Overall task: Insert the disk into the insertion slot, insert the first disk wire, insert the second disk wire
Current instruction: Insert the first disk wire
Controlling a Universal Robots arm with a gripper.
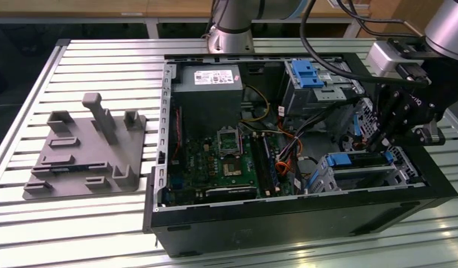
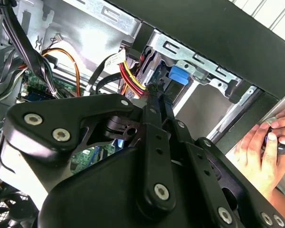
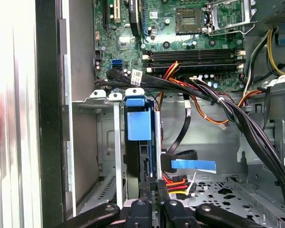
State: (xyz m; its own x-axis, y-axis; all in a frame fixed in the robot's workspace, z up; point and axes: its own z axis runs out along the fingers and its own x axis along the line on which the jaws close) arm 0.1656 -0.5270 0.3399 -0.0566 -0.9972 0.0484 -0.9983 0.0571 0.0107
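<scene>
A slatted aluminium table [image 1: 102, 223] carries everything. At the exterior view's left lies a grey fixture plate [image 1: 80, 156] with upright pegs. Next to it stands an open black computer case [image 1: 289, 223], its motherboard [image 1: 222, 162] exposed. At the exterior view's right the gripper [image 1: 376, 147] reaches down inside the case, at the insertion slot [image 1: 367, 177], where the disk [image 1: 356, 160] sits with its blue carrier showing.

The first wrist view looks along the disk [image 3: 139, 126], which stands on edge inside the slot [image 3: 99, 142]. The gripper [image 3: 153, 187] is right at the disk's near end, just beside a bundle of red and yellow wires [image 3: 176, 180].

The second wrist view adds a person's hand [image 2: 259, 152] resting outside the case wall.

In both wrist views the jaws are drawn almost together with only a thin gap. Whether anything is pinched there is hidden by the gripper's black linkage [image 2: 155, 90]. The disk's connector face is also too dark to make out.
</scene>
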